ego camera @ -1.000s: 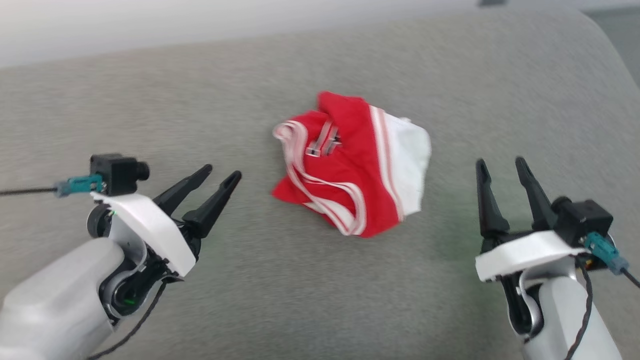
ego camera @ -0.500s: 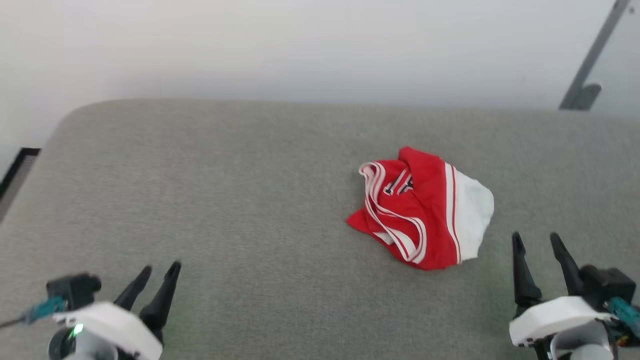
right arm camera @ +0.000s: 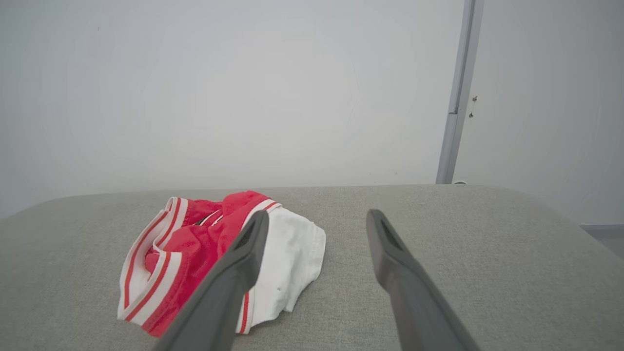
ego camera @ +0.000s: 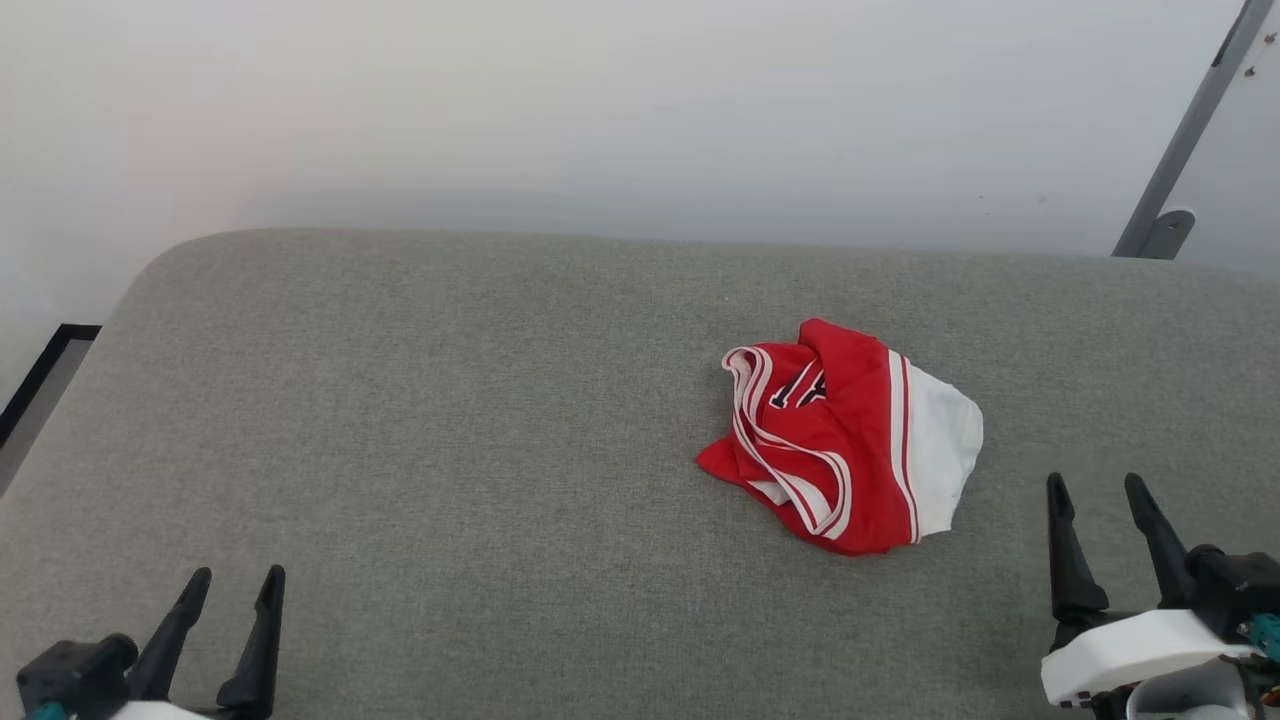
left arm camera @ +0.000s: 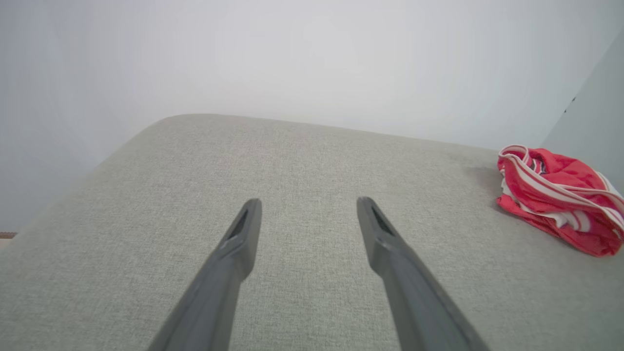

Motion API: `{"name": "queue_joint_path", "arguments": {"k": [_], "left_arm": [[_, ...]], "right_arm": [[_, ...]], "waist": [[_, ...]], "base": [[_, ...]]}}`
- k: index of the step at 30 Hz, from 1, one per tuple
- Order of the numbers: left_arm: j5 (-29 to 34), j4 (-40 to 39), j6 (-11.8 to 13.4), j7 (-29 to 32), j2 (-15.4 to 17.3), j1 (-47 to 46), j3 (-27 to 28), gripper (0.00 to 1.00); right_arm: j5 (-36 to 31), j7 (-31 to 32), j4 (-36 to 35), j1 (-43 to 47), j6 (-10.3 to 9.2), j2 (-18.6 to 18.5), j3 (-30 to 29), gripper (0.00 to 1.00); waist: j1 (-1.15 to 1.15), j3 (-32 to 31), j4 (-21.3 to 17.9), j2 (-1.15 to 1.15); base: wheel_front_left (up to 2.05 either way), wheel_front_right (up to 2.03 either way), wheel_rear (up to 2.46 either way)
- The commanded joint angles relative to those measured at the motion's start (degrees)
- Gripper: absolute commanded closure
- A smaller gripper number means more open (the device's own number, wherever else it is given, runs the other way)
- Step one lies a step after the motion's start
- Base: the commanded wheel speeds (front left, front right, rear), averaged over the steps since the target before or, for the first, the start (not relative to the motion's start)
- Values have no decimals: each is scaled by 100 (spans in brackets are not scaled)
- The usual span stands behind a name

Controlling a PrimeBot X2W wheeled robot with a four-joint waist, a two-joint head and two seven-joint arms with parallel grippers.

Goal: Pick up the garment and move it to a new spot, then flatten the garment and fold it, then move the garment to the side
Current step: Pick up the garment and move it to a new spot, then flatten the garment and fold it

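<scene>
The garment (ego camera: 845,440) lies crumpled in a heap right of centre on the grey cushioned surface (ego camera: 450,420): red cloth, white-and-red striped trim, one white sleeve on its right, a bit of black lettering showing. My right gripper (ego camera: 1098,485) stands open at the lower right, just right of and nearer than the heap, not touching it. My left gripper (ego camera: 233,575) is open at the lower left, far from it. The left wrist view has the garment (left arm camera: 555,197) at the right edge, beyond the open left gripper (left arm camera: 307,202). In the right wrist view the garment (right arm camera: 195,248) lies left of the open right gripper (right arm camera: 314,214).
A pale wall rises behind the cushion's rounded far edge (ego camera: 640,240). A grey metal post (ego camera: 1185,130) stands at the upper right, and a dark-framed floor strip (ego camera: 35,385) shows past the left edge. Broad bare cushion stretches left of the garment.
The head camera has tilted up and back, so the wall and the cushion's far edge came into view. Both grippers sit lower in the picture, still open. The garment lies as before.
</scene>
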Motion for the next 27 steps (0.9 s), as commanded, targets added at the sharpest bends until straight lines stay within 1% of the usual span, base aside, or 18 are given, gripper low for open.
{"name": "queue_joint_path", "arguments": {"k": [1, 4, 9, 21, 27], "left_arm": [[191, -114, 15, -28, -41, 111, 113, 0], [566, -415, 15, -28, -191, 297, 380, 0], [900, -724, 15, -28, -343, 481, 594, 0], [998, -782, 15, -28, -501, 577, 629, 0], [1024, -813, 15, -28, -567, 600, 648, 0]], "right_arm": [[15, -30, -51, -3, -2, 10, 3, 0], [-6, -30, -157, 10, -2, 22, -6, 0], [-54, -30, -312, 37, -2, 62, 1, 0], [-60, -31, -218, 38, -2, 136, -26, 0], [-120, 33, -86, -24, -2, 64, -8, 0]], "waist": [[0, -3, -11, 0], [0, 1, -29, 0], [0, 41, -67, 0], [0, 65, -93, 0], [0, 99, -107, 0]], "base": [[0, 0, 0], [0, 0, 0], [0, 0, 0], [0, 0, 0], [0, 0, 0]]}}
